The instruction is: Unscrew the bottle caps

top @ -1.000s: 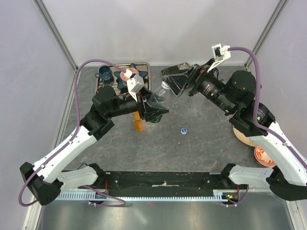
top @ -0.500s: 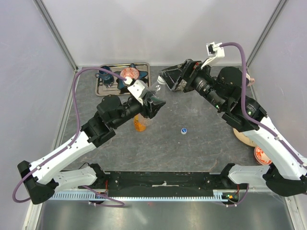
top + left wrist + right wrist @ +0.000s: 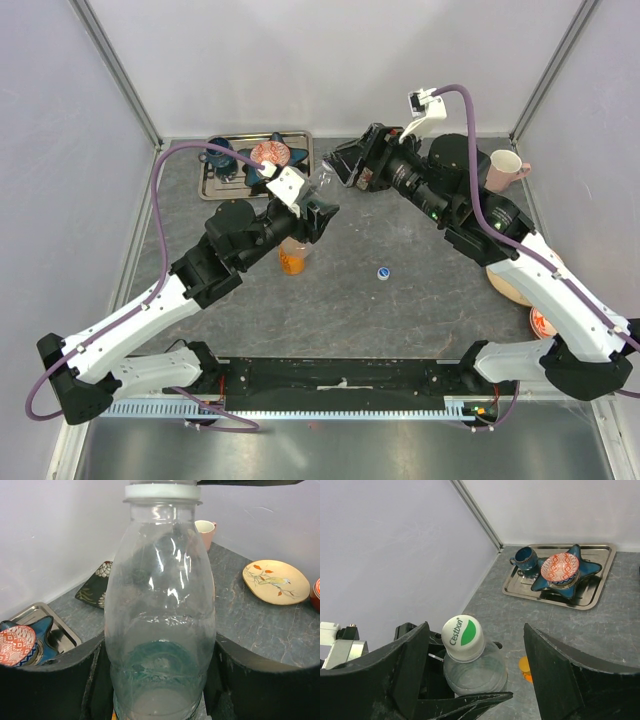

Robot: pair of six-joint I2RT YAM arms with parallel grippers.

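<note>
My left gripper [image 3: 320, 213] [image 3: 160, 680] is shut on the lower body of a clear plastic bottle [image 3: 160, 605] [image 3: 322, 186], held off the table and tilted toward the right arm. Its green-and-white cap [image 3: 463, 636] [image 3: 162, 491] is screwed on. My right gripper [image 3: 476, 642] [image 3: 346, 166] is open, one finger on each side of that cap with a gap on both sides. A small orange bottle [image 3: 292, 258] stands below the left gripper, its orange cap [image 3: 526, 665] on. A blue-and-white cap [image 3: 383, 272] lies loose on the table.
A steel tray [image 3: 300, 140] [image 3: 600, 587] at the back left holds a blue mug, a star dish and a red patterned bowl. A pink mug [image 3: 503, 168] stands at the back right. Plates [image 3: 512, 285] [image 3: 276, 581] lie by the right wall.
The left arm has carried the clear bottle toward the back. The right gripper has swung left to straddle the cap and its jaws have narrowed a little.
</note>
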